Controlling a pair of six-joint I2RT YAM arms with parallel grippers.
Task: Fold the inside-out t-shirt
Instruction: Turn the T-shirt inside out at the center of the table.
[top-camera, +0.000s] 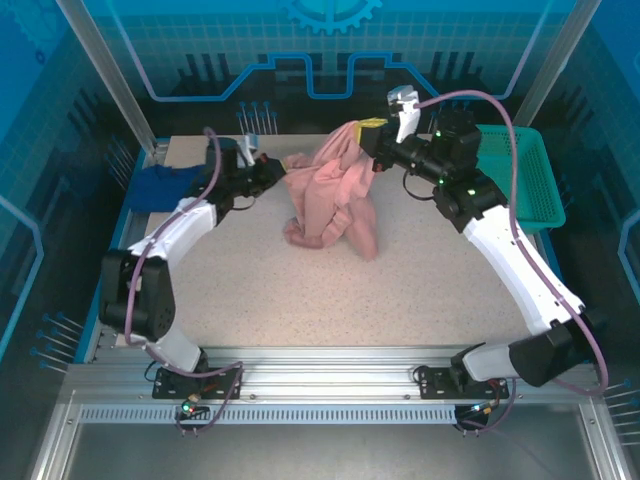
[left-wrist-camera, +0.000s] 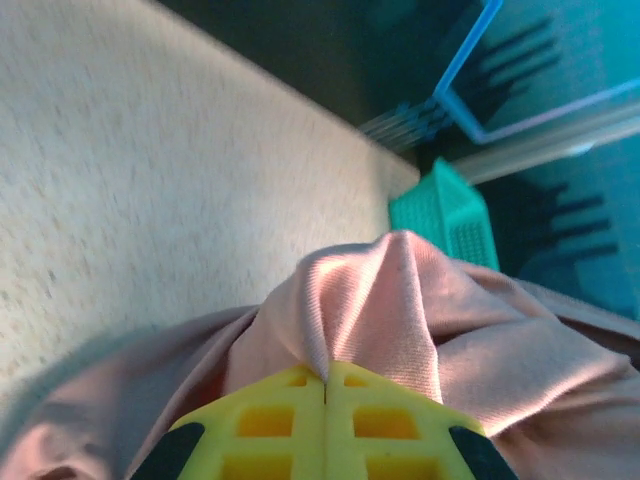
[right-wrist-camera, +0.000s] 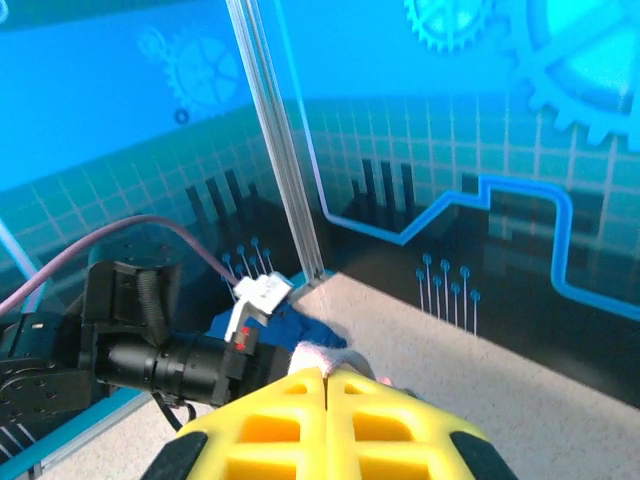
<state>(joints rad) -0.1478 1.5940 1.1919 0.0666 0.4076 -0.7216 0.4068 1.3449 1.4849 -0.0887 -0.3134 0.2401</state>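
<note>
The inside-out t-shirt is a dusty-pink bundle hanging in folds over the middle of the table, its lower part resting on the surface. My right gripper holds its top edge up high, the yellow fingers shut on a small bit of pink fabric. My left gripper is at the shirt's left side. In the left wrist view it is shut on a pinched ridge of the t-shirt.
A dark blue cloth lies at the table's back left corner, behind the left arm. A teal basket stands at the right edge. The speckled table stretches out in front of the shirt.
</note>
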